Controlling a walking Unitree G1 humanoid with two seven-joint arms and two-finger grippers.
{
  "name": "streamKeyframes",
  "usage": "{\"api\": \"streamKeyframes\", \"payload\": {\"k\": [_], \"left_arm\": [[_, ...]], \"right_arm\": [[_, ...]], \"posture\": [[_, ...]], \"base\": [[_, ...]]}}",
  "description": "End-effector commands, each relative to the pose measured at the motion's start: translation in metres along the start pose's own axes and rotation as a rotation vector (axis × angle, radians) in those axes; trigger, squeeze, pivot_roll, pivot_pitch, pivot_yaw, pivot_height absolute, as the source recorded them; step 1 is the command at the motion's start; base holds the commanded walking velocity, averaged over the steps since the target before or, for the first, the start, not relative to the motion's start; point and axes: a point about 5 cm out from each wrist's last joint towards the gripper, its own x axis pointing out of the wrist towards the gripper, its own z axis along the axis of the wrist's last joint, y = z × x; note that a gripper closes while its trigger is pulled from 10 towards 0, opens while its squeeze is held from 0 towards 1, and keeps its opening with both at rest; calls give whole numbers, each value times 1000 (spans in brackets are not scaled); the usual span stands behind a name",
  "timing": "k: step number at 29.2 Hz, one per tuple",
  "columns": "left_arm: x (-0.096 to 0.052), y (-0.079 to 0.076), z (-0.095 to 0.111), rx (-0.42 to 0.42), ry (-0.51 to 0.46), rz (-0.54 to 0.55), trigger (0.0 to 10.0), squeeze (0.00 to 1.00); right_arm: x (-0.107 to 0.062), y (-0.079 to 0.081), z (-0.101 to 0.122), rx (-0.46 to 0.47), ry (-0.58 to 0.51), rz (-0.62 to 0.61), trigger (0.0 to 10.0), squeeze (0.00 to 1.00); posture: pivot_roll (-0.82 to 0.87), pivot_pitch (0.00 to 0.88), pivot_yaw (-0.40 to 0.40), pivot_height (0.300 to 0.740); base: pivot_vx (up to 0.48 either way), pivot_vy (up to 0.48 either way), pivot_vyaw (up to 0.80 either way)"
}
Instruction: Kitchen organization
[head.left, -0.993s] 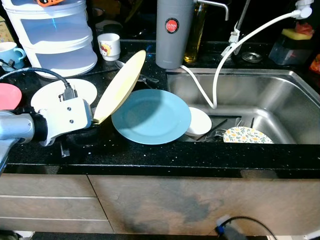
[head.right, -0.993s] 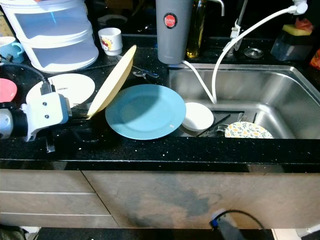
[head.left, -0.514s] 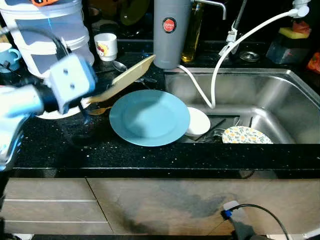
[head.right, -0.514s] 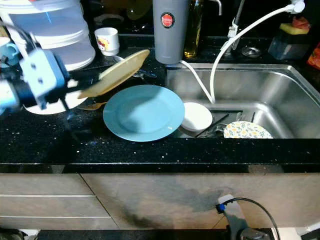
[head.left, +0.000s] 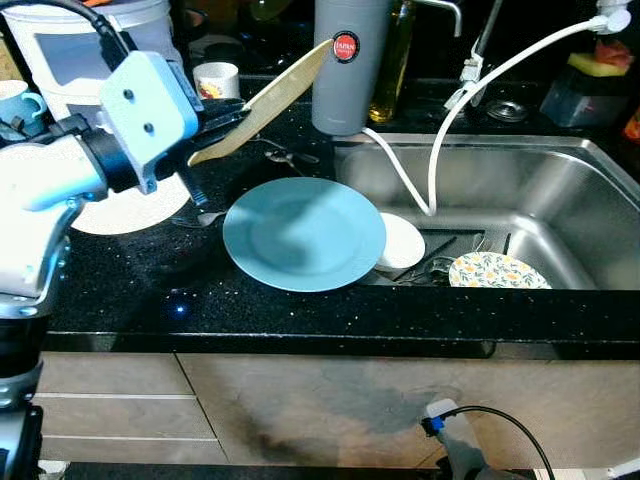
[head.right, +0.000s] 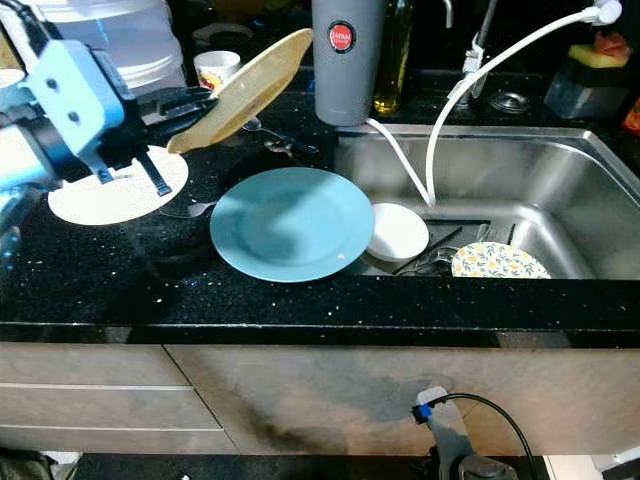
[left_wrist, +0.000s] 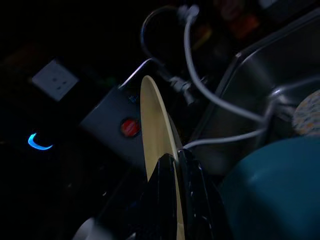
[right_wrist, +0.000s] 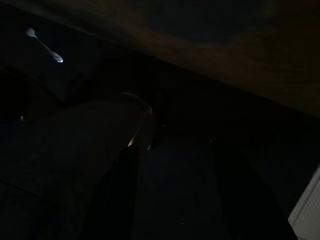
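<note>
Overhead, yellow plate (head.left: 262, 103) pinched in left hand (head.left: 222, 118) above speckled black counter (head.left: 300, 305) beside steel sink (head.left: 560, 200).

grey flask (head.left: 349, 60) | red round label | text too small to read

Glossy speckled black stone countertop (head.left: 300, 310), brushed stainless-steel sink (head.left: 560, 200), a smooth glazed round blue plate (head.left: 304, 233), matt wood-grain cabinet front (head.left: 330, 400), smooth matt grey cylindrical flask (head.left: 345, 70).
</note>
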Motion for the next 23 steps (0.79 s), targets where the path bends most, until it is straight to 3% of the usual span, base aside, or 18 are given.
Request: {"api": "streamKeyframes", "payload": {"k": [1,7,17,23], "left_arm": [[11,-4,5,-16,-58,-11,0,0],[33,-10,15,-48,-156,-32,0,0],[47,-15,18,-16,-183,-103,0,0],[64,-19,8,71,-148,-217,0,0]], "right_arm": [[0,0,-7,33,16,-18,10000,0],[2,6,-10,44,32,-28,10000,0],[5,14,-13,42,46,-27,10000,0],[11,27,-9,39,33,-8,10000,0]], "posture": [[45,0,4,740],[35,0,8,740],[31,0,16,740],[31,0,26,740]], "base": [[0,0,-800],[0,0,-800],[0,0,-794],[0,0,0]]}}
